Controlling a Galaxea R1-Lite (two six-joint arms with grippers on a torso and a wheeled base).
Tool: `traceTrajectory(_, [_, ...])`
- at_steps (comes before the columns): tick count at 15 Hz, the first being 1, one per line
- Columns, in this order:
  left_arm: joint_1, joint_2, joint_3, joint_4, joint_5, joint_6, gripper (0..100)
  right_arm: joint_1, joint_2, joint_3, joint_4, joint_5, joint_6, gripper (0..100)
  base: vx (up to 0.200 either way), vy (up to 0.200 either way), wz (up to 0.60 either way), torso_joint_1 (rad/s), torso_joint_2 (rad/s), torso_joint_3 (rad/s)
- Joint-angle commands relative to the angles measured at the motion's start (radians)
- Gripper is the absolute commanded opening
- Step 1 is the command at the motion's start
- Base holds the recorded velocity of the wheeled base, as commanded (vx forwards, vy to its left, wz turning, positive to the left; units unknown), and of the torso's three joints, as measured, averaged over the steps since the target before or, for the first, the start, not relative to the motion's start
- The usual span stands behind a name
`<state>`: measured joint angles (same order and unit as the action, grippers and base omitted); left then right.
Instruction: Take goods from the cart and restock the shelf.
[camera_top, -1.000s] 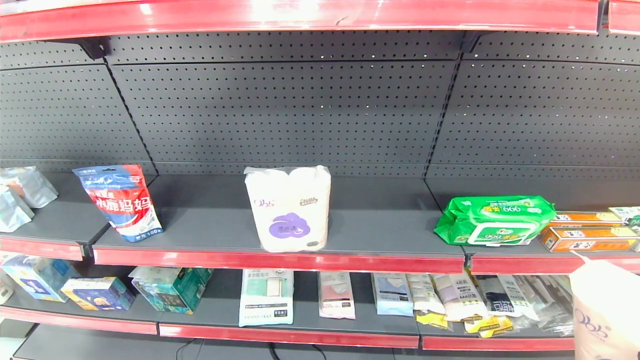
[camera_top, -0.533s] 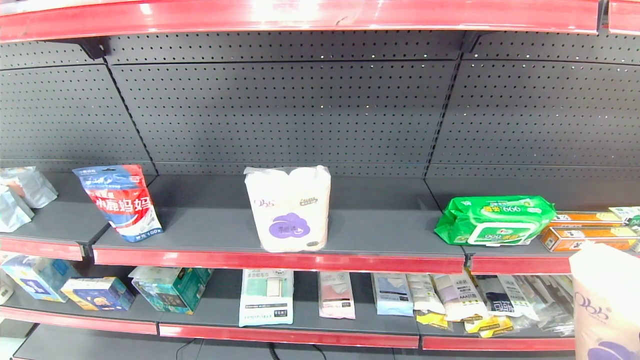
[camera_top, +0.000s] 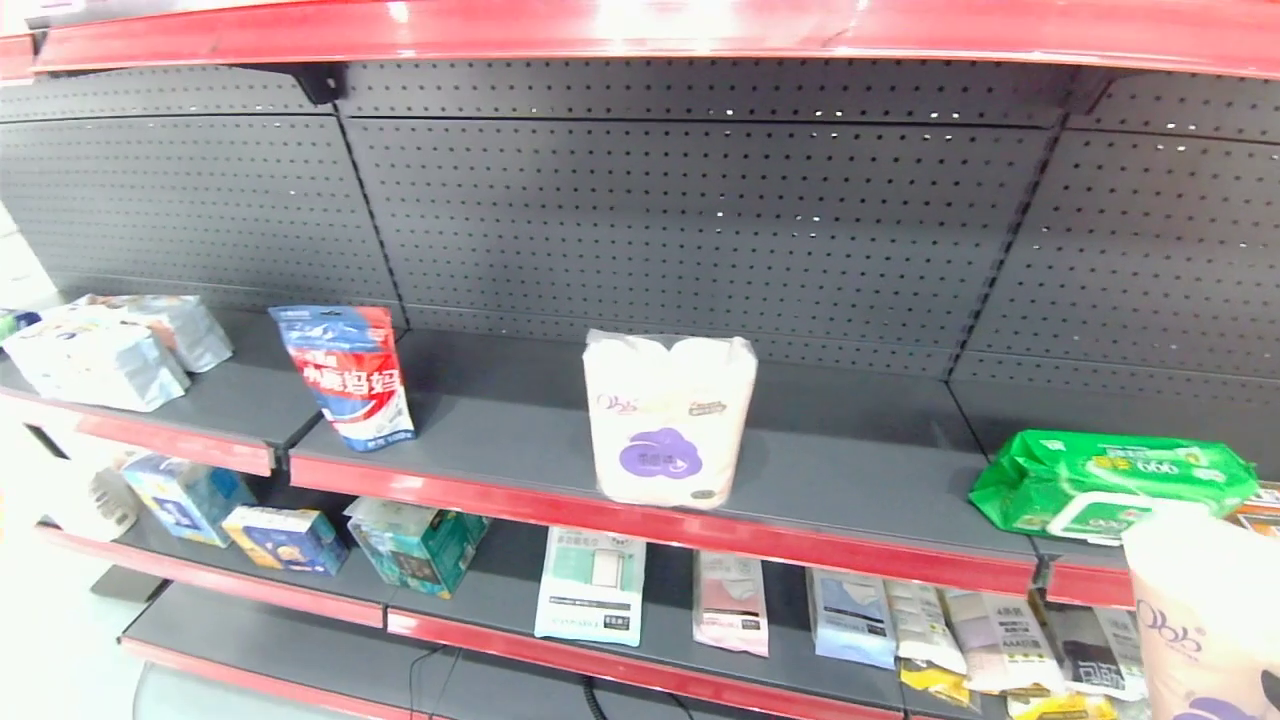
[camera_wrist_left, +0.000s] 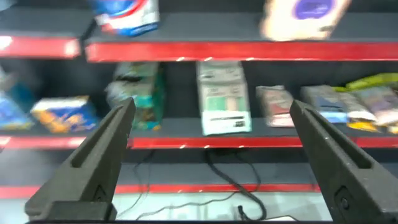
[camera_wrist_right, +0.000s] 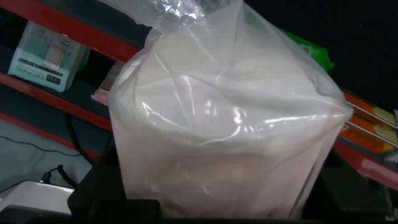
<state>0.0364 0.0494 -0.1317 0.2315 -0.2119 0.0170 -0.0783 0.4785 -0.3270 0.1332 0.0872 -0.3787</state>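
A plastic-wrapped pack of pale toilet rolls (camera_top: 1205, 620) stands upright, gripped by the right gripper (camera_wrist_right: 214, 193), low at the robot's right. The bare grey shelf board (camera_top: 850, 450), between a matching pack (camera_top: 668, 418) and a green wipes packet (camera_top: 1110, 480), lies up and leftward. The left gripper (camera_wrist_left: 211, 106) is spread wide and empty.

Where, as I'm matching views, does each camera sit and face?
Head view: on the head, facing the shelf, tilted down; held roll pack lower right.
Left wrist view: on the left arm, looking past the open left pincer at lower shelves.
Right wrist view: on the right arm; right pincer grips the held roll pack.
Head and left wrist share the shelved roll pack.
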Motion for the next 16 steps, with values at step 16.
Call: traceTrajectory(16, [-0.033, -0.049, 0.027, -0.061, 0.206, -0.065, 100, 0.184, 0.677, -0.245, -0.415, 0.128, 0.103, 0, 0.0, 0.0, 0.0, 0.0, 0.0, 0.0])
